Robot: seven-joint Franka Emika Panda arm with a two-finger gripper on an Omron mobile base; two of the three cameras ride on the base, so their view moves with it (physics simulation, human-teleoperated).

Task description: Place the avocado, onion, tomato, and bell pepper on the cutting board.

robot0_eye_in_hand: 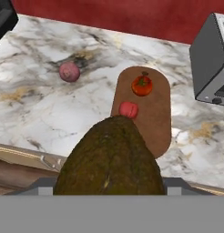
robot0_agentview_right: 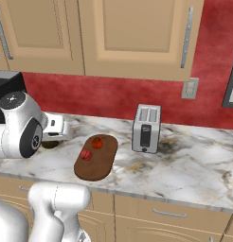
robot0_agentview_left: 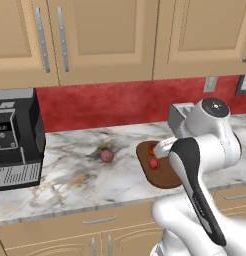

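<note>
The avocado [robot0_eye_in_hand: 109, 159], dark olive-brown, looms large at the bottom of the hand view, held above the counter's front edge. My gripper [robot0_agentview_right: 55, 134] is shut on it, and the fingertips show on either side of the fruit. Its dark underside [robot0_agentview_right: 50, 144] peeks out below the hand. The oval reddish-brown cutting board [robot0_eye_in_hand: 157, 123] [robot0_agentview_right: 102, 168] [robot0_agentview_left: 165, 180] lies just beyond. On it sit the orange-red tomato [robot0_eye_in_hand: 142, 85] [robot0_agentview_right: 96, 142] and, nearer me, the red bell pepper [robot0_eye_in_hand: 128, 109] [robot0_agentview_right: 85, 154] [robot0_agentview_left: 154, 163]. The pinkish onion [robot0_eye_in_hand: 69, 72] [robot0_agentview_left: 106, 156] rests on the marble left of the board.
A silver toaster [robot0_agentview_right: 147, 128] [robot0_eye_in_hand: 211, 59] stands right of the board near the red backsplash. A black coffee machine [robot0_agentview_left: 15, 137] occupies the counter's left end. Wall cabinets hang above, and drawers run under the counter's front edge.
</note>
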